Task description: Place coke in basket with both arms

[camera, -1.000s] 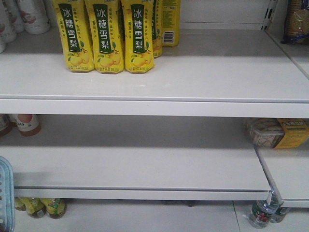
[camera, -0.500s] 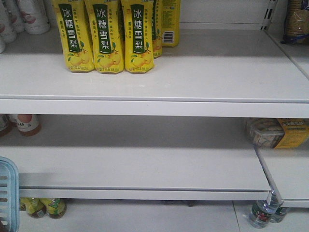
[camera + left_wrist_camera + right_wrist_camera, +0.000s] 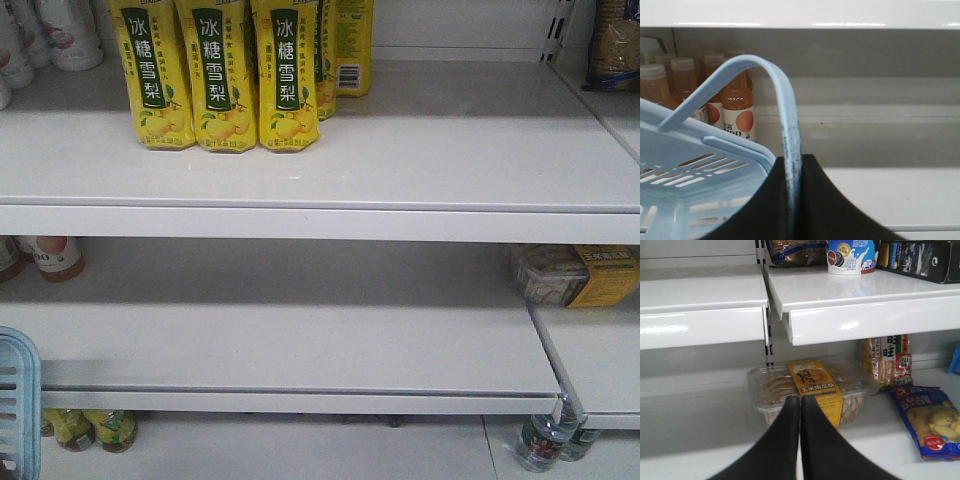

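Since a second ago, the basket has come further into the front view's lower left corner, now holding about where it was half a second back. The left gripper has its fingers closed on the basket's handle, carrying it. The right gripper has its fingers pressed together with nothing between them, pointed at a cookie box on the shelf. No coke shows in any view. The risk: the right arm hunts the wrong shelf, or the thin handle slides in the fingers and the basket tips against the shelf edge.
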You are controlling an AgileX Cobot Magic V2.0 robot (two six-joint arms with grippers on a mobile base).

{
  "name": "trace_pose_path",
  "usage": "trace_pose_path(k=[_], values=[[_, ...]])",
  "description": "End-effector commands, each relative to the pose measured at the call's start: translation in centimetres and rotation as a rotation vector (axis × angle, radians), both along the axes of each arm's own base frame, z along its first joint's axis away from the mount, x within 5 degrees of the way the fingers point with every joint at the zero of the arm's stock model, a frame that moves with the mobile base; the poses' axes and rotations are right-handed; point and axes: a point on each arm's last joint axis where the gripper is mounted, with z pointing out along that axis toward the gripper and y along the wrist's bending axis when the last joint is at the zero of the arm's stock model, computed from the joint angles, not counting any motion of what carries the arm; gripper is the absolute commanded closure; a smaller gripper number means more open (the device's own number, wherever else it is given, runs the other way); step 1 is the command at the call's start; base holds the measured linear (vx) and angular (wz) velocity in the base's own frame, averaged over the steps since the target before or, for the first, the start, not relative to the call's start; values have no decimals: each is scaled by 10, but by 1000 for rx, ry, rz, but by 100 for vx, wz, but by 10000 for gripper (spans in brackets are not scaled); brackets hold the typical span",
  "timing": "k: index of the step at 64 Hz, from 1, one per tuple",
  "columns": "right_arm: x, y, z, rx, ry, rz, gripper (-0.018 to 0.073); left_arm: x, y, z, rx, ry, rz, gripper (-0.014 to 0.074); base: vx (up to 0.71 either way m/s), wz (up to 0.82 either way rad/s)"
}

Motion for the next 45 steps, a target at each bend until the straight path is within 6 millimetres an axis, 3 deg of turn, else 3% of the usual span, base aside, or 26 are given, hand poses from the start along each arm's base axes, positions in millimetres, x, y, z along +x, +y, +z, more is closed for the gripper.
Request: trace_pose_path(k=[1, 45], values=[[0, -4, 13, -28, -60, -40, 569, -4, 0, 28, 62, -218, 3, 602, 0, 0], [0, -4, 13, -27, -56, -36, 569, -4, 0, 28, 62, -218, 3, 602, 0, 0]])
